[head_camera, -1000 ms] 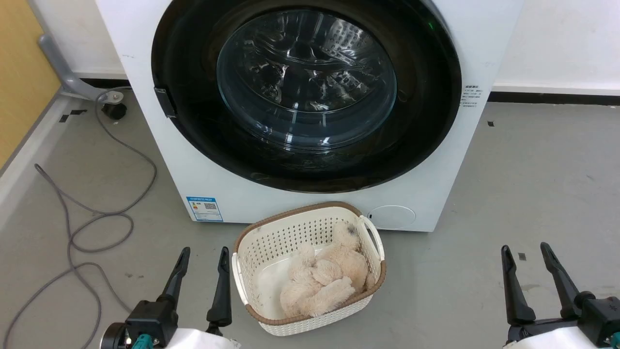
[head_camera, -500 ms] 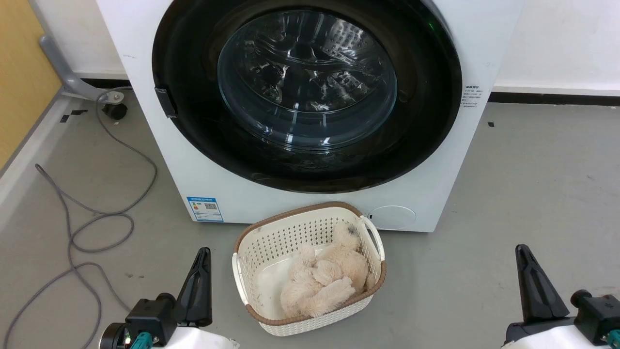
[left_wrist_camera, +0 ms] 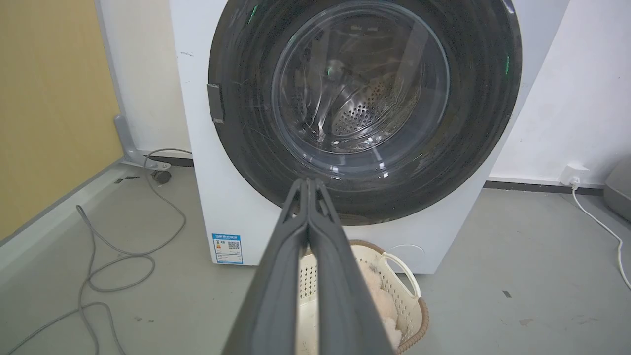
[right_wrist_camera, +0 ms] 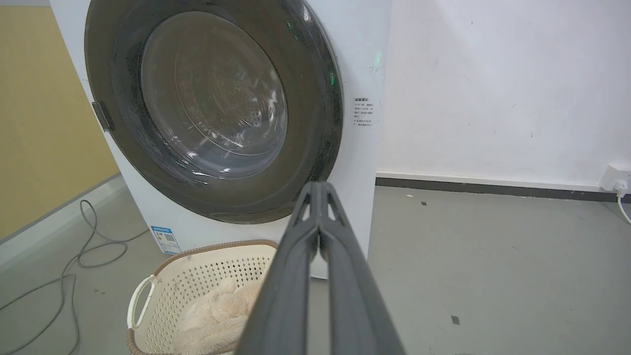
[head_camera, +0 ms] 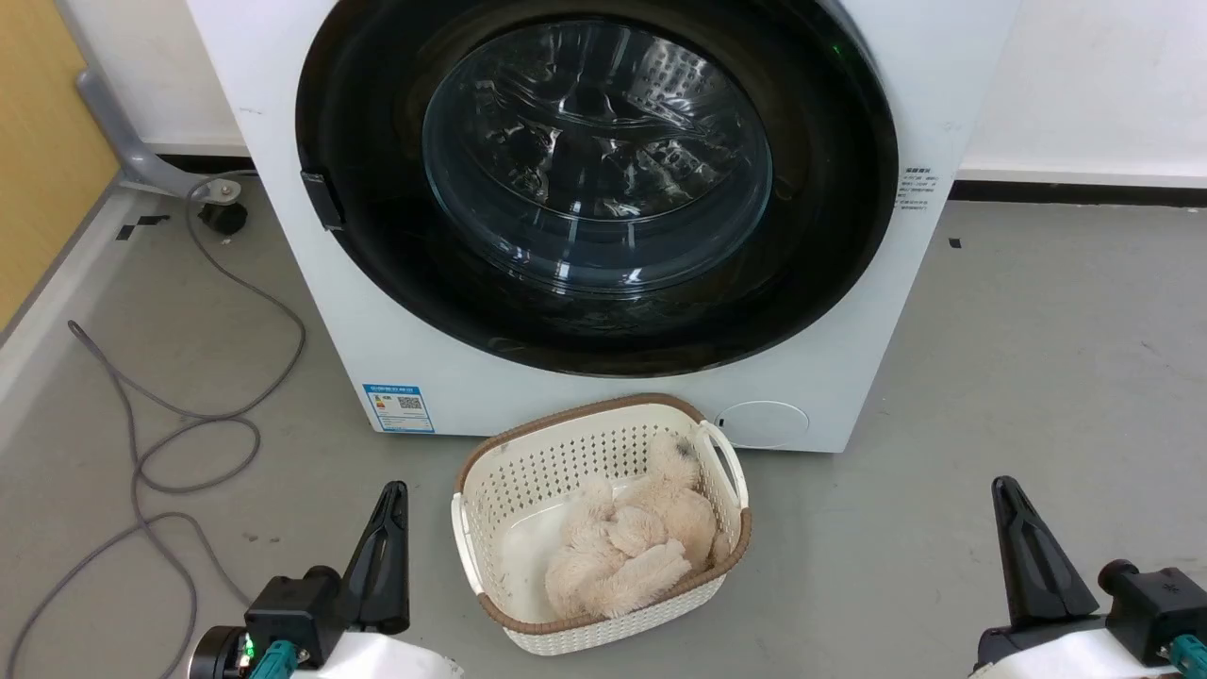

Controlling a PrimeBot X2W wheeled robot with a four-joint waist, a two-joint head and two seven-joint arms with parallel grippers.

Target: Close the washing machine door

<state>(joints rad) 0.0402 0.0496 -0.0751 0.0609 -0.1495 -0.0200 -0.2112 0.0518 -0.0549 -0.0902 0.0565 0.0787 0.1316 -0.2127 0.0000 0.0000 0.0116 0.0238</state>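
Left wrist view shows the left gripper (left_wrist_camera: 308, 183) with its two dark fingers pressed together, holding nothing and pointing toward the lower rim of the washing machine door (left_wrist_camera: 362, 88). In the right wrist view, the right gripper (right_wrist_camera: 320, 186) is likewise pressed together and empty. From the head camera, both sit low over the grey floor (head_camera: 1037, 330), apart from the machine, on either side of a cream perforated basket (head_camera: 490, 490) holding a fluffy beige plush item (head_camera: 627, 552). Just behind the basket stands the white washing machine (head_camera: 471, 396). Its round door lies flush in the front panel, with a glossy black rim around clear glass and a small dark latch tab (head_camera: 322, 199) on its left edge. A grey cable (head_camera: 160, 443) loops across the floor at left.
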